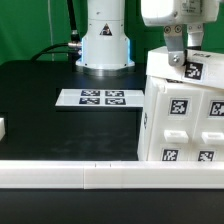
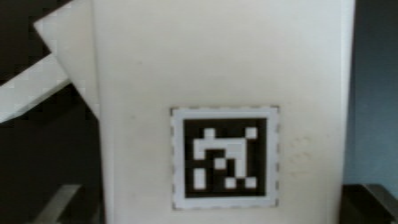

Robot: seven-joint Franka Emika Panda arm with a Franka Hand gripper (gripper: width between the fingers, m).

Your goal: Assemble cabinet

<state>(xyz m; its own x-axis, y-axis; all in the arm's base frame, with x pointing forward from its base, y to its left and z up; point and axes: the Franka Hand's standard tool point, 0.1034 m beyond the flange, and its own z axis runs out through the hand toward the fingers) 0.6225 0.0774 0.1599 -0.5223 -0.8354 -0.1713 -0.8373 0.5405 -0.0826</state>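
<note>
The cabinet (image 1: 185,115) is a large white box with black-and-white tags, standing slightly tilted at the exterior view's right. My gripper (image 1: 177,58) holds a separate long white piece on top of it. In the wrist view, this white piece with one tag (image 2: 226,157) fills the space between my two dark fingers (image 2: 68,203). The fingers sit against both sides of that piece, so the gripper is shut on it. The cabinet's far side is hidden.
The marker board (image 1: 97,97) lies flat on the black table left of the cabinet. The robot base (image 1: 105,42) stands behind it. A small white block (image 1: 2,128) sits at the left edge. A white rail (image 1: 90,175) runs along the front.
</note>
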